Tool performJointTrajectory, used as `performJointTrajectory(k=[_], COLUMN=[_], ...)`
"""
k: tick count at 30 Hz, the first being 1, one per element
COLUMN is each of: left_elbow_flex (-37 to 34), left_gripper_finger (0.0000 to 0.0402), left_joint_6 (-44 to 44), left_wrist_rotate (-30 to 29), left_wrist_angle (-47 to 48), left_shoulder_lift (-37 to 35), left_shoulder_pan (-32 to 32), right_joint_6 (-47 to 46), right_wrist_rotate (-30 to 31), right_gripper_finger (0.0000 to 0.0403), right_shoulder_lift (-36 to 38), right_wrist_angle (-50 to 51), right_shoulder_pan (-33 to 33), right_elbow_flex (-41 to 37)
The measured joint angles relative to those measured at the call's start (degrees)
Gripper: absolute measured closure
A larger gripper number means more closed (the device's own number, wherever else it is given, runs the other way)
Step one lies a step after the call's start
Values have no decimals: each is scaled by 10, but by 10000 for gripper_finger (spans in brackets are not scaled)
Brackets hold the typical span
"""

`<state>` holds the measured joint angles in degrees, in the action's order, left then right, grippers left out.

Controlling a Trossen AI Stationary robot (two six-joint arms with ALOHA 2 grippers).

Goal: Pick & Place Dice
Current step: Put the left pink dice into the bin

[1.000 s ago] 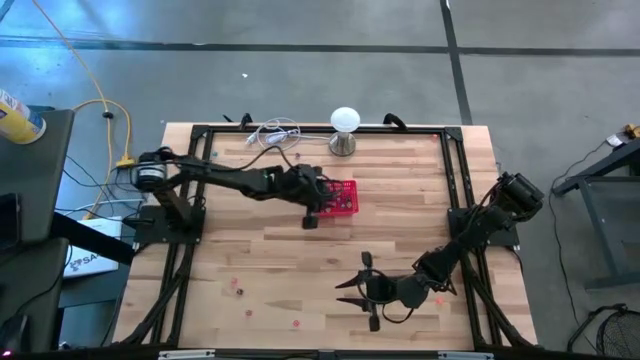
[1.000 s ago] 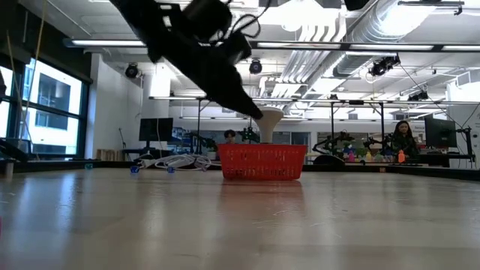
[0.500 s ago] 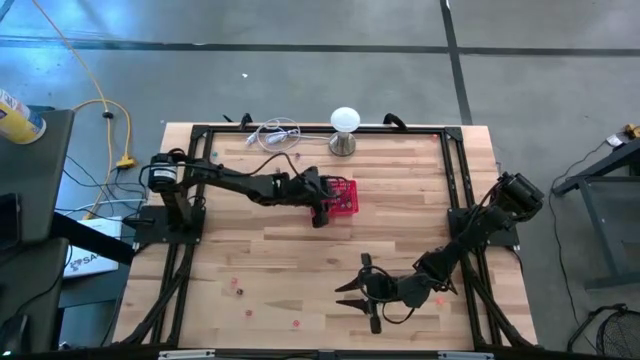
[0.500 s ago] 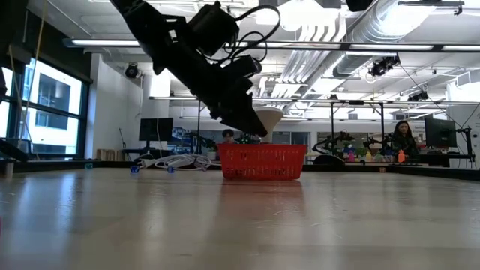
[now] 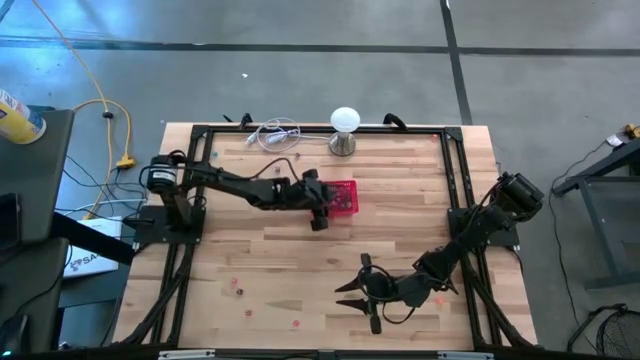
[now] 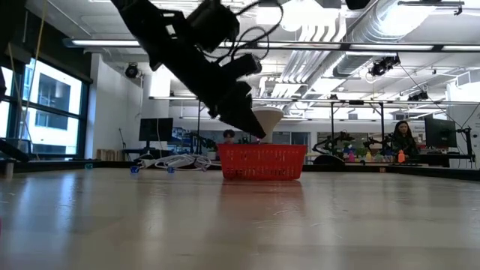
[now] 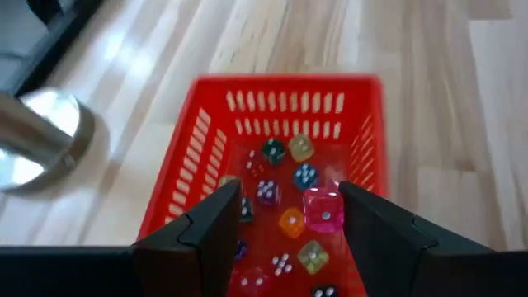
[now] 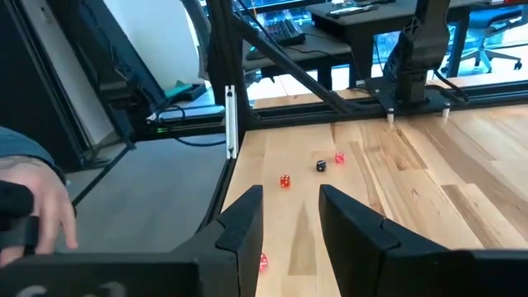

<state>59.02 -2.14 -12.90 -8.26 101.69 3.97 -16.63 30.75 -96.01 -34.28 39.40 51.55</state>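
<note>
The left end effector (image 7: pixel 285 227) hung released over the red basket (image 5: pixel 342 197), where about 10 dice (image 7: pixel 323 208) lay, so the drop looked done; next, fetching 1 of the loose dice (image 8: pixel 285 181) near the parted, empty right end effector (image 5: pixel 352 287).

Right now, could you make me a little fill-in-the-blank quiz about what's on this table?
1. The left gripper hangs open over the red ____.
2. Inside the basket lie many small ____.
3. Behind the basket stands a lamp with a ____ ball on top.
4. The right gripper points at loose dice on the ____.

Missing words: basket; dice; white; table
</note>
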Motion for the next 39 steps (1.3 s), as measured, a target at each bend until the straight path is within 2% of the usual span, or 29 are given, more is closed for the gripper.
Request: performJointTrajectory(k=[7,14,19,39], left_elbow_flex=[0,0,0,0], left_gripper_finger=[207,207,207,207], left_joint_6=[69,91,82,85], left_wrist_rotate=[85,112,144,121], left_wrist_angle=[2,3,3,6], left_shoulder_lift=[0,0,0,12], left_shoulder_pan=[30,35,35,32], right_joint_6=[-12,-12,15,43], right_wrist_rotate=[-29,-69,-69,-87], right_gripper_finger=[293,293,293,293], right_shoulder_lift=[0,0,0,0], right_wrist_angle=[22,29,40,10], right_shoulder_pan=[0,2,4,4], right_elbow_flex=[0,0,0,0])
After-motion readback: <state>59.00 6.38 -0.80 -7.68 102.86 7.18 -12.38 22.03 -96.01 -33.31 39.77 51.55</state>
